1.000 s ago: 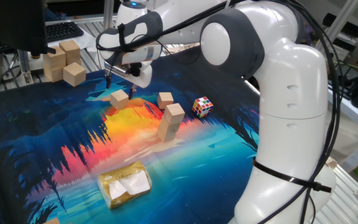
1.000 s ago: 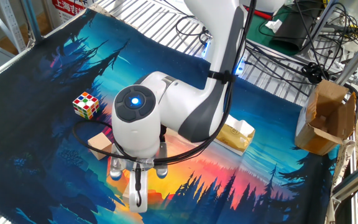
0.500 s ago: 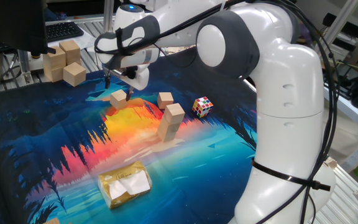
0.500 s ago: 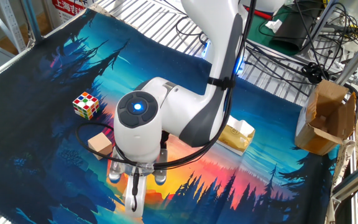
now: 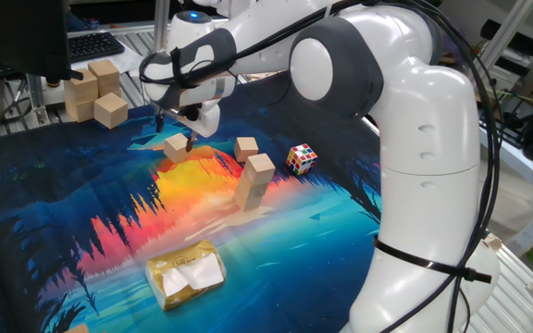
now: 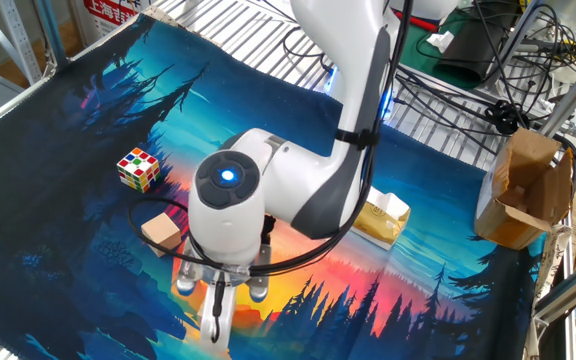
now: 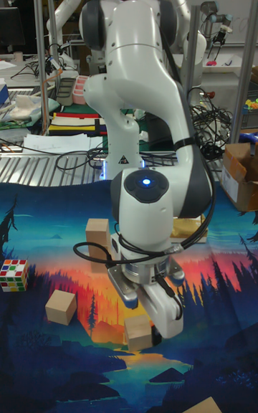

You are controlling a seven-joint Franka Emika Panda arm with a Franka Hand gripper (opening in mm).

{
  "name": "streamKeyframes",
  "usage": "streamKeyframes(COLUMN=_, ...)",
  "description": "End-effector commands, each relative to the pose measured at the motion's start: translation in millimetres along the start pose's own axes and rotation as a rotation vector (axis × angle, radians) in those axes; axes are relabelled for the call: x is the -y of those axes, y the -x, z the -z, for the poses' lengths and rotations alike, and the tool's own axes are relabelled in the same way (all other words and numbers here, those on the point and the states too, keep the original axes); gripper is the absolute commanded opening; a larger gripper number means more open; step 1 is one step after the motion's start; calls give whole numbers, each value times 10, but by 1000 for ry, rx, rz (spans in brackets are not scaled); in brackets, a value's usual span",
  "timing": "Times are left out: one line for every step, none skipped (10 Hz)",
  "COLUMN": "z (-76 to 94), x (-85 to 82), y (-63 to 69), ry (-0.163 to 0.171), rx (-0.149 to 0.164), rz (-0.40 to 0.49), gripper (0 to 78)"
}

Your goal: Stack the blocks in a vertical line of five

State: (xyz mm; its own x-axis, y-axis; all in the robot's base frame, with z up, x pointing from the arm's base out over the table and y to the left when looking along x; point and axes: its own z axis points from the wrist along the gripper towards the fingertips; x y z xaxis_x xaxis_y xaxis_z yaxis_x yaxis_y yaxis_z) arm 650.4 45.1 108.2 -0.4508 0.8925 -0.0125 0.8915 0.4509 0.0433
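One small tan block point(image 5: 176, 145) lies on the mat at the back left. My gripper point(image 5: 175, 132) hangs just above it, fingers open on either side. In the tall fixed view the same block point(image 7: 139, 332) sits under my gripper point(image 7: 149, 318), with one finger close on its right. A second loose block point(image 5: 245, 147) lies to the right. In front of it stands a short stack of blocks point(image 5: 255, 178). From the other fixed view, my arm hides the block under the gripper point(image 6: 218, 322); one block point(image 6: 160, 231) shows beside it.
A multicoloured puzzle cube point(image 5: 302, 158) sits right of the stack. Larger pale wooden blocks point(image 5: 95, 92) are piled at the back left, off the mat. A yellow packet point(image 5: 186, 273) lies near the front. A cardboard box point(image 6: 528, 190) stands beyond the mat's edge.
My gripper has barely moved, still open over the back-left block. The blocks have not moved.
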Motion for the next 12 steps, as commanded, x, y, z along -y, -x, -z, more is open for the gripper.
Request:
streamKeyframes(z=-1, x=-4, y=24, ry=3, rx=2, rz=-8, gripper=775)
streamKeyframes(z=-18, x=5, y=37, ry=3, rx=2, rz=-26, gripper=775)
streamKeyframes(z=-27, x=13, y=36, ry=4, rx=2, rz=-42, gripper=775)
streamKeyframes(z=-32, x=19, y=29, ry=4, rx=2, rz=-57, gripper=775)
streamKeyframes(z=-39, x=26, y=27, ry=3, rx=4, rz=-78, gripper=775)
streamKeyframes(z=-52, x=37, y=28, ry=5, rx=5, rz=-94, gripper=775)
streamKeyframes(z=-68, x=48, y=32, ry=6, rx=8, rz=-100, gripper=775)
streamKeyframes(z=-84, x=59, y=42, ry=8, rx=15, rz=-102, gripper=775)
streamKeyframes(z=-92, x=63, y=53, ry=9, rx=19, rz=-108, gripper=775)
streamKeyframes(z=-92, x=65, y=53, ry=9, rx=21, rz=-116, gripper=775)
streamKeyframes(z=-95, x=69, y=49, ry=10, rx=23, rz=-126, gripper=775)
streamKeyframes(z=-101, x=75, y=46, ry=11, rx=27, rz=-138, gripper=775)
